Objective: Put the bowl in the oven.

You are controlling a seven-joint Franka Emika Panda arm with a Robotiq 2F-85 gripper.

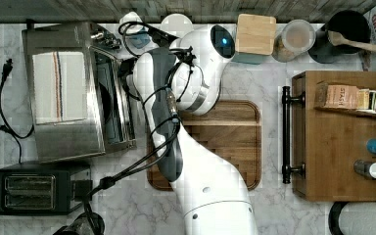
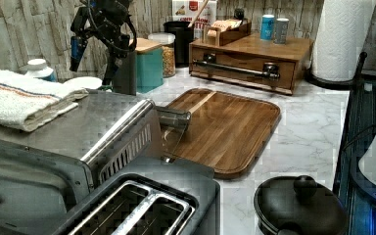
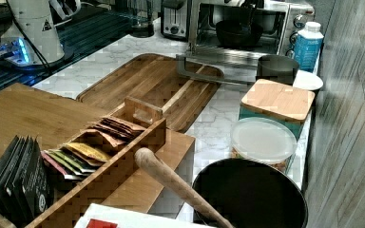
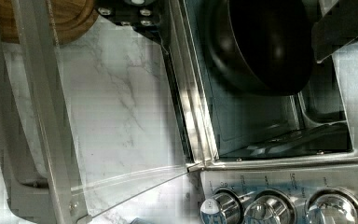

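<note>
While the glass door (image 4: 121,116) of the boxy stainless-steel toaster oven (image 1: 73,93) hangs open, the round plain black bowl (image 4: 265,44) sits inside the oven cavity, also seen in the right view (image 3: 237,33). Gripper (image 4: 242,28) is at the oven mouth, a black finger (image 4: 342,25) beside the bowl's rim; it is open. Striped white cloth (image 1: 58,85) lies on top of the oven; three silver knobs (image 4: 265,210) line the oven's front panel.
</note>
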